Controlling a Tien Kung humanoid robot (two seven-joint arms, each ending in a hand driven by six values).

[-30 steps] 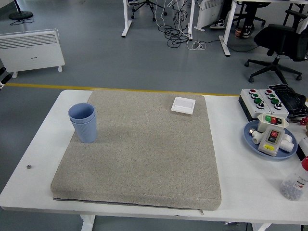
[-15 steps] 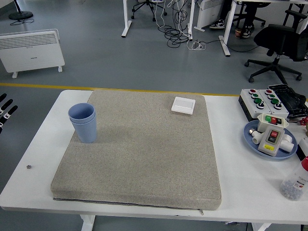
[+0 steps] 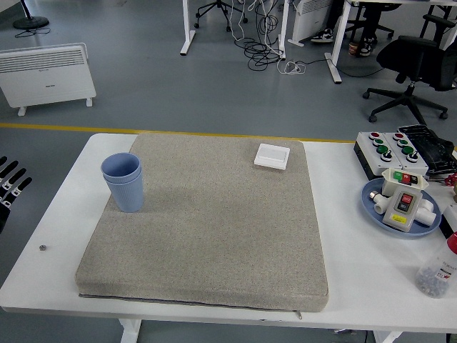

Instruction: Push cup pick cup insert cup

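Blue cups (image 3: 123, 181), nested, far-left on the grey mat (image 3: 214, 236).
My left hand (image 3: 10, 184) waits off-table, fingers spread, holding nothing; insertion looks done. Right hand unseen.

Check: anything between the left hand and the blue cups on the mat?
Nothing visible. The left hand is at the picture's left edge, off the table, fingers spread. The blue cups stand nested on the mat's left side; only bare white table lies between.
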